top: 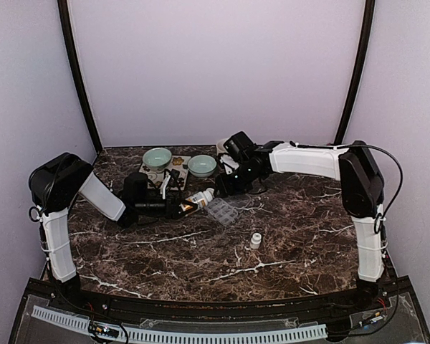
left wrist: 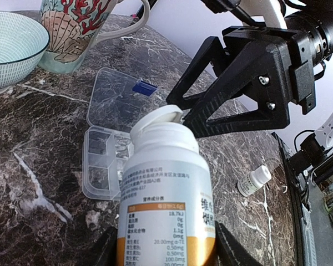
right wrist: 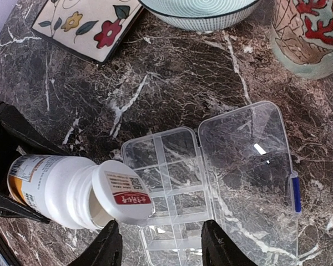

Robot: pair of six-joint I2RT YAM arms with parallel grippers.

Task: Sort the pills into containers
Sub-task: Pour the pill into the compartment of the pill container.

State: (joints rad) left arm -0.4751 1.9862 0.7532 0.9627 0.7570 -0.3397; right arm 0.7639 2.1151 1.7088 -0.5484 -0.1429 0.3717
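"Clear plastic organiser box (right wrist: pixel 172 166) with the little compartments: where does it sit?"

"On the dark veined marble table (right wrist: pixel 172 72), right at the mouth of the white plastic bottle with the orange-banded label (right wrist: pixel 55 191). Its hinged clear lid (right wrist: pixel 250 172) is swung fully open and lies flat on the side away from the bottle."

"Who has the bottle?"

"The left gripper (left wrist: pixel 166 241). Its fingers are clamped on the bottle's body. The bottle is tipped over with its mouth towards the box. Its white flip cap (right wrist: pixel 125 191) hangs open and overlaps the box's nearest corner in the right wrist view."

"And the right gripper?"

"The right gripper (right wrist: pixel 161 230) hovers just past the bottle's mouth, fingers spread with nothing between them. In the left wrist view one black fingertip comes right up to the flip cap. Whether it touches, I cannot tell."

"Anything else around?"

"Farther out past the bottle's mouth stand a pale green ribbed bowl (right wrist: pixel 200 11) and a ceramic mug painted with red coral (right wrist: pixel 311 33). A small white vial (left wrist: pixel 254 180) stands on the table well apart from the bottle."
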